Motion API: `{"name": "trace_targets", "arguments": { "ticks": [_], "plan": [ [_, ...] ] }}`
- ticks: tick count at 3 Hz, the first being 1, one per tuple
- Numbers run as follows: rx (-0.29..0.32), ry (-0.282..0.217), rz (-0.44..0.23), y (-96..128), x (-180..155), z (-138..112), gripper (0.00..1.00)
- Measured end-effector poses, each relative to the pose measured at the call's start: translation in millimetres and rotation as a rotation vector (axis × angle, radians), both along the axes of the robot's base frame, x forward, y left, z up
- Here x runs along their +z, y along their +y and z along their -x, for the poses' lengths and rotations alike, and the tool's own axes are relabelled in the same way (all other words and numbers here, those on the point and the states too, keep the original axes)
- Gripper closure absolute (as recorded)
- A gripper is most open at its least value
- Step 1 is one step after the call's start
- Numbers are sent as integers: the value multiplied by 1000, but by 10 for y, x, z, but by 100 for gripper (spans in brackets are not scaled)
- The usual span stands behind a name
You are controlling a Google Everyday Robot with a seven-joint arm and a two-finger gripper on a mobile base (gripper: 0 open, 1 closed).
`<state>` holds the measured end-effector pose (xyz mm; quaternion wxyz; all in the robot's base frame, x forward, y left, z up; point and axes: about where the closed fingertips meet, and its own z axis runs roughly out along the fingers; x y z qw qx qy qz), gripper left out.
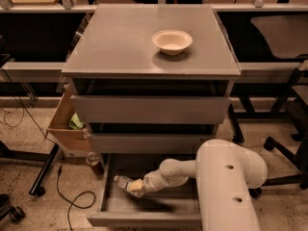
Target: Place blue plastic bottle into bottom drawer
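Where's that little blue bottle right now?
The blue plastic bottle is low and left of centre in the camera view, within the open bottom drawer near its left wall, being released by the gripper reaching in from the right.

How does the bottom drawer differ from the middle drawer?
The bottom drawer is pulled out, its tray exposed; the middle drawer is pushed in. The bottom drawer has the gripper reaching into it, releasing the blue plastic bottle; the middle drawer shows only its front. Both are grey with flat fronts.

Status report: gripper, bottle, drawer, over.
Gripper low in open grey bottom drawer, left half. Opening to release small clear blue-labelled plastic bottle. White round bowl up on cabinet top, not obstructing.
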<state>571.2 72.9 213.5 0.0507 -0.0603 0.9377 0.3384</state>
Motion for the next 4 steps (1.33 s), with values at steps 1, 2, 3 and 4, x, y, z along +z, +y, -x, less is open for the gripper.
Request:
{"name": "trace_targets", "arguments": {
  "ticks": [1,2,3,4],
  "plan": [
    [15,8,-10,-1,-80,10,35],
    [37,8,-17,-5,-112,20,11],
    [38,8,-17,-4,-114,21,0],
    [38,9,-17,-4,-114,21,0]
  ]
}}
